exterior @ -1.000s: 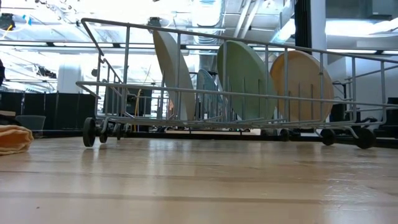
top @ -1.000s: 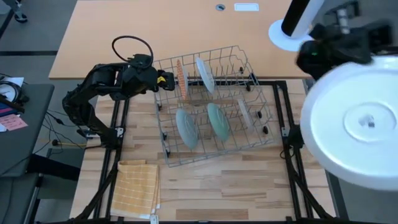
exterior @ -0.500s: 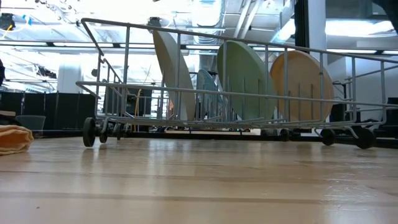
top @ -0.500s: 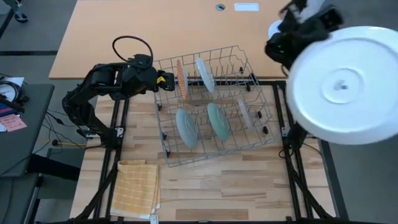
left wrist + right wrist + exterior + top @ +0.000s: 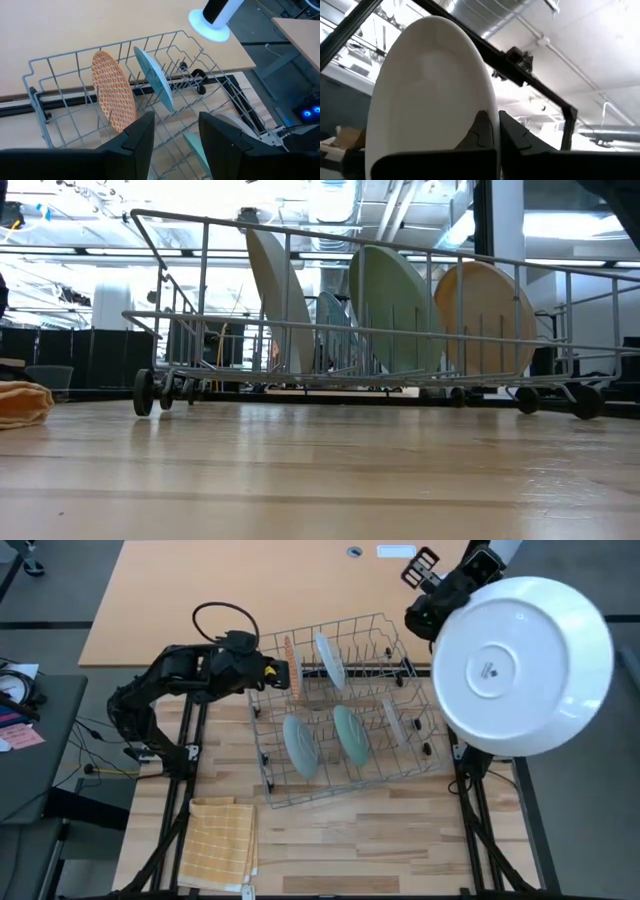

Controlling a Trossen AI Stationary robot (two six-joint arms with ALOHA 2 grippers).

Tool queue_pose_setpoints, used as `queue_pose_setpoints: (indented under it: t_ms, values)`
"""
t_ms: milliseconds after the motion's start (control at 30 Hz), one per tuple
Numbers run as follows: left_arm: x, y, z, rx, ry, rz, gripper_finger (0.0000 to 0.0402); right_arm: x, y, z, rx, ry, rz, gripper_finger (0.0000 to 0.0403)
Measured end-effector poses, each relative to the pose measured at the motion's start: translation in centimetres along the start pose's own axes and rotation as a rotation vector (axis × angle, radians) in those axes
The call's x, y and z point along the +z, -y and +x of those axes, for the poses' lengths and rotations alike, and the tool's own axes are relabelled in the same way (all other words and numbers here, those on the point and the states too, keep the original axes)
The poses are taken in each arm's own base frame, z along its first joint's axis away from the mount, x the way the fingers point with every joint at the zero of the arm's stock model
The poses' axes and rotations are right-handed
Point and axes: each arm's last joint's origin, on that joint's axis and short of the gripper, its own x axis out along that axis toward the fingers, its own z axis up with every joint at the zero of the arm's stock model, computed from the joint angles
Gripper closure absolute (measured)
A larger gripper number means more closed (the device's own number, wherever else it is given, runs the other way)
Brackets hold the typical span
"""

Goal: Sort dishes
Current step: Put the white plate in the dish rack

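High above the table's right side, my right gripper (image 5: 492,131) clamps the rim of a white plate (image 5: 522,665), its fingers closed on the edge; the underside of the plate faces the overhead camera and hides some of the table and floor to the right of the rack from above. At the rack's far left corner my left gripper (image 5: 174,137) hovers with its fingers parted, gripping nothing.

The grey wire rack (image 5: 380,775) sits at mid-table and carries the other plates on edge. In the back row stand an orange-red patterned plate (image 5: 113,97) and, just beside it, a pale blue-white plate (image 5: 154,78). In the front row I see two teal-green plates (image 5: 300,746) side by side, then a beige-grey plate (image 5: 392,724) nearer the right end. From table height the plates lean in their slots behind the wires.

A yellow checked cloth (image 5: 219,842) lies on the wood near the table's front left, close to the rack.
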Motion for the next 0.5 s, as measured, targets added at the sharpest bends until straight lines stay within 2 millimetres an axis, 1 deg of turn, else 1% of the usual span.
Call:
queue_pose_setpoints:
  t_ms: [200,367,433,500]
  values:
    - [-0.2,0.6,0.5,-0.005,-0.001,0.004,0.0253,1.2,-1.2,0.8,0.015,-0.018,-0.011,0.0403]
    - [-0.1,0.8,0.6,-0.022,0.007,-0.009,0.0253,1.4,-1.6,1.1,0.022,-0.020,-0.009,0.0403]
    - [-0.1,0.8,0.6,-0.022,0.007,-0.009,0.0253,1.5,-1.8,1.3,0.019,-0.044,0.005,0.0403]
    - [-0.2,0.8,0.6,-0.022,0.007,-0.012,0.0253,1.7,-2.0,2.0,-0.001,-0.091,0.041,0.0403]
